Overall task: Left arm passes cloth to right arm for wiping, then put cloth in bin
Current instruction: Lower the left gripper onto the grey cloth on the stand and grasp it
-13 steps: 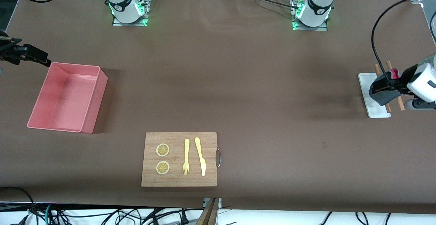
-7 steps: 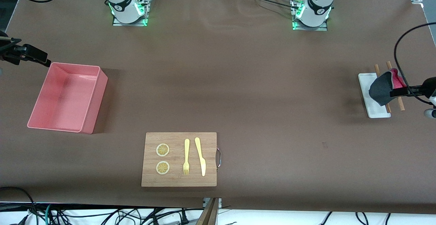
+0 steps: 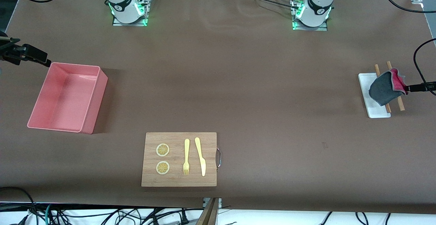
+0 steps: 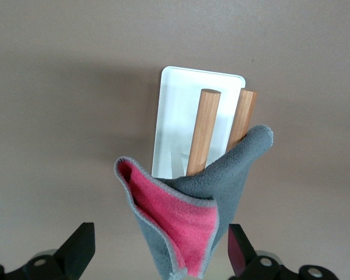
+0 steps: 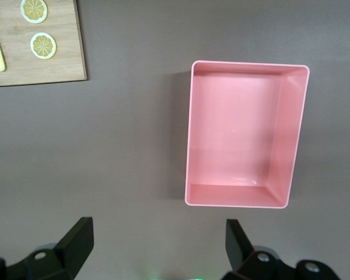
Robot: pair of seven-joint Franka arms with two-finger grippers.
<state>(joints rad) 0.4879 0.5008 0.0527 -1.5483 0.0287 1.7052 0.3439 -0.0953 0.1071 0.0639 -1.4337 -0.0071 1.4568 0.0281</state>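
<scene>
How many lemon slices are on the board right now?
2. Both lie on the board at its edge toward the right arm's end: one lemon slice farther from the front camera, the other slice nearer. Neither is hidden.

Left hand (image 4: 157, 256) and right hand (image 5: 157, 251) both spread wide.

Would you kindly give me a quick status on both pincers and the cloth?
Left pincer open, at the cloth. Right pincer open, waiting beside bin. Cloth draped on wooden pegs, unheld.
</scene>
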